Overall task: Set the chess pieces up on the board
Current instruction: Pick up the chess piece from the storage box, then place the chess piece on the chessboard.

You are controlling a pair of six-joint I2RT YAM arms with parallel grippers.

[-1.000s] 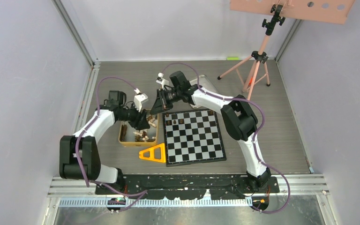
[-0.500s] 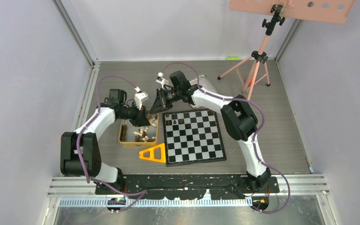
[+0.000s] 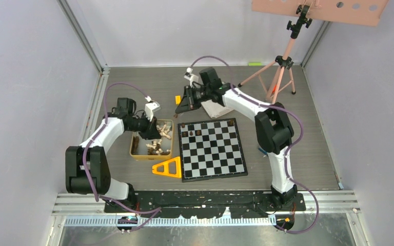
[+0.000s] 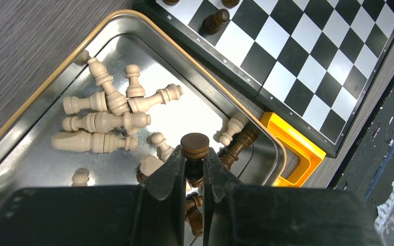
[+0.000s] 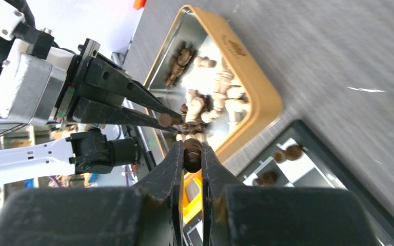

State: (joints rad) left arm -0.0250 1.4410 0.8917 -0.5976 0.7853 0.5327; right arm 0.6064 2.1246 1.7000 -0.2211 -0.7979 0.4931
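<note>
The black and white board [image 3: 213,149] lies at the middle of the table, with a few dark chess pieces [image 3: 191,133] standing at its far left corner. More chess pieces, pale [image 4: 106,123] and dark [image 4: 238,146], lie heaped in the gold tin [image 3: 136,151] left of the board. Over this tin my left gripper [image 4: 194,160] is shut on a dark brown piece [image 4: 194,145]. Beyond the board's far left corner, my right gripper [image 5: 191,156] is shut on another dark piece [image 5: 192,150] above the table.
A yellow triangular block [image 3: 168,168] lies at the board's near left corner. A silver lid [image 3: 216,108] and a small orange block [image 3: 177,99] sit behind the board. A pink tripod [image 3: 282,64] stands at the back right.
My left gripper has shut on a dark piece in the tin. My right arm has swung back and to the right, away from the tin, still holding its piece.
</note>
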